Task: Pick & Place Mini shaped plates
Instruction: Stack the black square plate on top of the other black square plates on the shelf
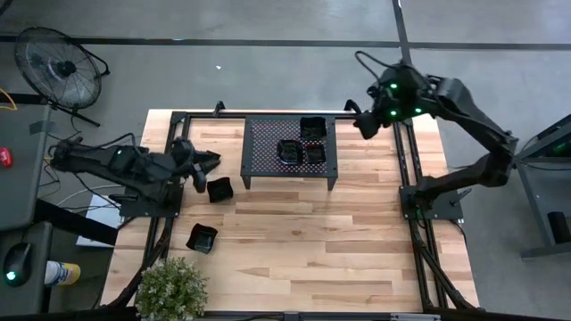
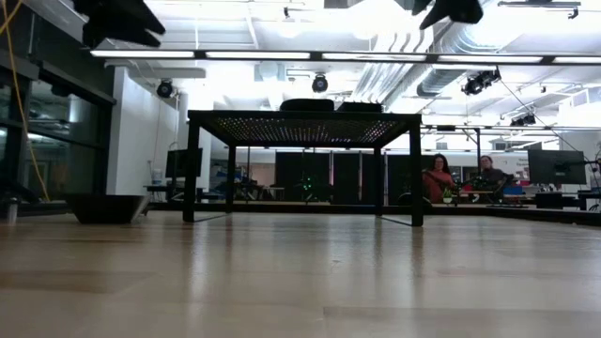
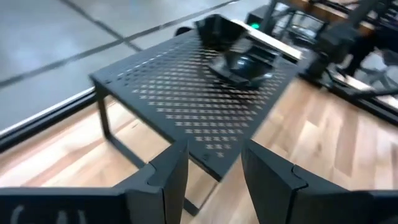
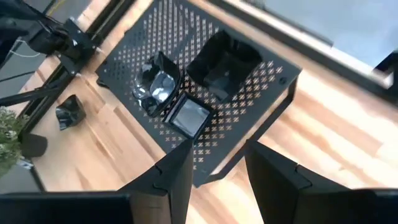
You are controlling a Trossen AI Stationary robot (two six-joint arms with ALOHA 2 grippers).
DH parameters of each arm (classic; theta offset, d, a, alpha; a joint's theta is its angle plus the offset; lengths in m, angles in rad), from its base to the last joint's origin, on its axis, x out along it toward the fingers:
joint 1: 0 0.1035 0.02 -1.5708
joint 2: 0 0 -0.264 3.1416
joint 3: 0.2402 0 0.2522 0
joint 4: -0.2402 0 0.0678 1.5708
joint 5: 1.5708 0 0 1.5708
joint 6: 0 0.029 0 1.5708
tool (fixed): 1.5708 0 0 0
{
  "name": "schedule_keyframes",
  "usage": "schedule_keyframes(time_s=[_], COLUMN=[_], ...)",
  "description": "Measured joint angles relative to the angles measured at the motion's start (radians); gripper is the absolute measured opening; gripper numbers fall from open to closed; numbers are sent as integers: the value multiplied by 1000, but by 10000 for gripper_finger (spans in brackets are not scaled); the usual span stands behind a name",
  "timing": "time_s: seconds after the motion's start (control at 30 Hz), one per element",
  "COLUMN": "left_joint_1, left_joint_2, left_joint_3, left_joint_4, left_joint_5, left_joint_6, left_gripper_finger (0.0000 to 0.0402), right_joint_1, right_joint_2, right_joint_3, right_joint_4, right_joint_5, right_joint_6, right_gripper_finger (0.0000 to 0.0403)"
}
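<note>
A black perforated rack stands at the table's far middle. Three mini shaped plates lie on its top: one at the far right corner and two side by side nearer; the right wrist view shows them too. Two more plates rest on the wood left of the rack. My left gripper hovers open just left of the rack, holding nothing. My right gripper is open and high beyond the rack's far right corner.
A potted plant stands at the near left corner. Black frame rails run along the table's right and left sides. The low view shows the rack on its legs and one plate on the wood. Bare wood lies nearer than the rack.
</note>
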Motion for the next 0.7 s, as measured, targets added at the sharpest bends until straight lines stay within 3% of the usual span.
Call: schedule_keyframes(time_s=[0.27,0.6,0.7], left_joint_1=[395,884,988], left_joint_2=[68,329,412], left_joint_3=[0,0,0], left_joint_4=[51,13,-40], left_joint_5=[299,790,875], left_joint_6=[8,-33,-103], left_gripper_finger=[147,147,147], right_joint_1=[0,0,0], right_joint_2=[-71,-77,-77], right_joint_3=[0,0,0], right_joint_4=[26,29,29], right_joint_5=[22,-64,-88], right_joint_6=[-130,-295,-329], right_gripper_finger=[142,142,142])
